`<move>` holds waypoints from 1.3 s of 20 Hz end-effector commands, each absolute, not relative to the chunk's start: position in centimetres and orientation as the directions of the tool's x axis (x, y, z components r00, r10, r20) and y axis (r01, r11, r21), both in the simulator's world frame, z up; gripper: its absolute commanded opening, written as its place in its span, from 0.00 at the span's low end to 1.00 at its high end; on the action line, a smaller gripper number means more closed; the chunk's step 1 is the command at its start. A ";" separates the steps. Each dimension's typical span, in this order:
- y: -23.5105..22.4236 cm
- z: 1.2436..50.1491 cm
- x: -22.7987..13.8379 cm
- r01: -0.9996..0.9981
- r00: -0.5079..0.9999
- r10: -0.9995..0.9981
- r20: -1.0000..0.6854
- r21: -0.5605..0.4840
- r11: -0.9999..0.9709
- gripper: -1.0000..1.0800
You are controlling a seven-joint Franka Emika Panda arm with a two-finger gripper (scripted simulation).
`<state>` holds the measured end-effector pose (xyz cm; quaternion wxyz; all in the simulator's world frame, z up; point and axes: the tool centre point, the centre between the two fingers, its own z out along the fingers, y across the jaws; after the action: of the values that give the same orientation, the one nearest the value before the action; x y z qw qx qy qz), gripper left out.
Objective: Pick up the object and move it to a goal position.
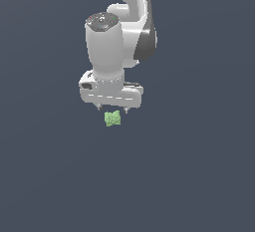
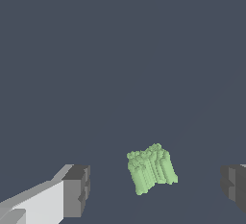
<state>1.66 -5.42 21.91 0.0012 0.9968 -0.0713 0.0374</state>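
The object (image 1: 113, 118) is a small light-green knobbly block on the dark grey floor. It also shows in the wrist view (image 2: 151, 168). My white gripper (image 1: 112, 109) hangs straight above it, fingertips just over the block. In the wrist view the gripper (image 2: 156, 187) is open: one grey pad (image 2: 77, 189) stands on one side of the block and the other pad (image 2: 234, 185) on the far side, both well apart from it. The block is not touched by either pad.
The plain dark grey floor (image 1: 199, 176) fills both views. The white arm (image 1: 124, 22) rises behind the gripper toward the top of the exterior view. No goal marker shows.
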 end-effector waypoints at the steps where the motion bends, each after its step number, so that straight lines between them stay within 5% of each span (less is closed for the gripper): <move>1: -5.3 21.8 1.6 -0.146 0.987 -0.146 0.073 -0.004 -0.989 0.96; 26: -6.0 16.8 -0.9 -0.608 0.793 -0.609 0.030 -0.029 -0.793 0.96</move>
<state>-0.69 -5.95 17.22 -0.0085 0.9537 -0.3000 0.0201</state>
